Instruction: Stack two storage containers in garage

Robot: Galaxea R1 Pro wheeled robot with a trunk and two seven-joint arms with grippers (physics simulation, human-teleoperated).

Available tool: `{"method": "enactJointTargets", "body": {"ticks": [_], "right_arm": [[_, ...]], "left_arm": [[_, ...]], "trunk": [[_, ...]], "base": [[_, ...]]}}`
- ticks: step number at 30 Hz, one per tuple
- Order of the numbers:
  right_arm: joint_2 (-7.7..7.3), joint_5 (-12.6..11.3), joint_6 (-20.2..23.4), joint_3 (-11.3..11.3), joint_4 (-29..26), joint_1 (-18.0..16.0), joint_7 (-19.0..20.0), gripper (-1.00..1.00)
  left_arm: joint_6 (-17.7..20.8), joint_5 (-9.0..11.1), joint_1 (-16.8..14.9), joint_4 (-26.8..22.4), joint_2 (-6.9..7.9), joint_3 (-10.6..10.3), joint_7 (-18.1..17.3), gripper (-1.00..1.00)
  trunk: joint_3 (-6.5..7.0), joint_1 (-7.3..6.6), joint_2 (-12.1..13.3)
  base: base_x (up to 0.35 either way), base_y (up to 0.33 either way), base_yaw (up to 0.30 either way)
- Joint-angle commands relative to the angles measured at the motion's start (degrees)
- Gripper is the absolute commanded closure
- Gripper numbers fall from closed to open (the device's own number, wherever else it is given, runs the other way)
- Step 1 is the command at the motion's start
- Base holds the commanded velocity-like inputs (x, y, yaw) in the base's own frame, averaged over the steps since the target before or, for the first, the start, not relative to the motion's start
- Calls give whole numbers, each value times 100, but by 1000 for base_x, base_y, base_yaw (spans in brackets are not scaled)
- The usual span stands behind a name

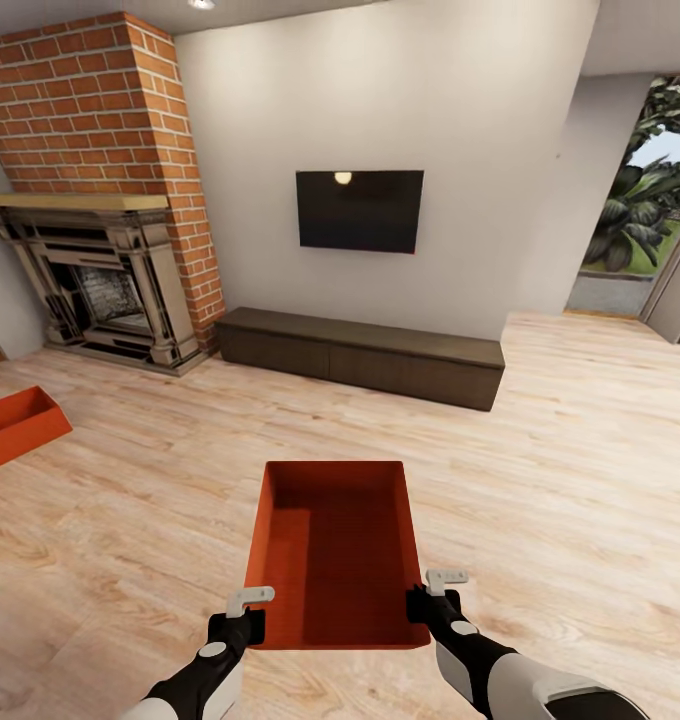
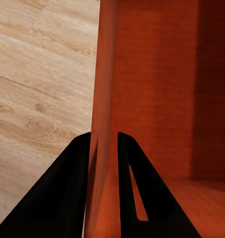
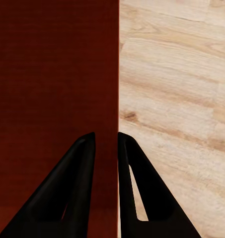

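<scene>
A red-orange open-top storage container (image 1: 335,550) is in front of me over the light wood floor of the living room, and both arms hold it. My left gripper (image 1: 248,625) is shut on its left wall (image 2: 103,99), one finger on each side. My right gripper (image 1: 432,605) is shut on its right wall (image 3: 117,89) the same way. The second storage container (image 1: 15,425) sits on the floor at the far left, near the fireplace. The garage is out of view.
A brick fireplace (image 1: 100,280) stands at the back left. A low dark cabinet (image 1: 360,355) runs along the white wall under a wall television (image 1: 360,210). An opening with plants (image 1: 645,200) lies at the right. Wood floor (image 1: 580,450) stretches between.
</scene>
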Motion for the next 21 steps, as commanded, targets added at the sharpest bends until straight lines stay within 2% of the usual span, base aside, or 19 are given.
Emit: {"method": "enactJointTargets", "body": {"ticks": [1,21], "right_arm": [[15,-6,-14,-38,4,-4,5,100],[15,-6,-14,-38,4,-4,5,100]], "left_arm": [[-13,42,-5,1,-4,-8,61,100],[-13,34,-5,1,2,-4,61,100]], "trunk": [[3,0,-4],[179,0,-4]], "base": [[0,0,0],[0,0,-44]]}}
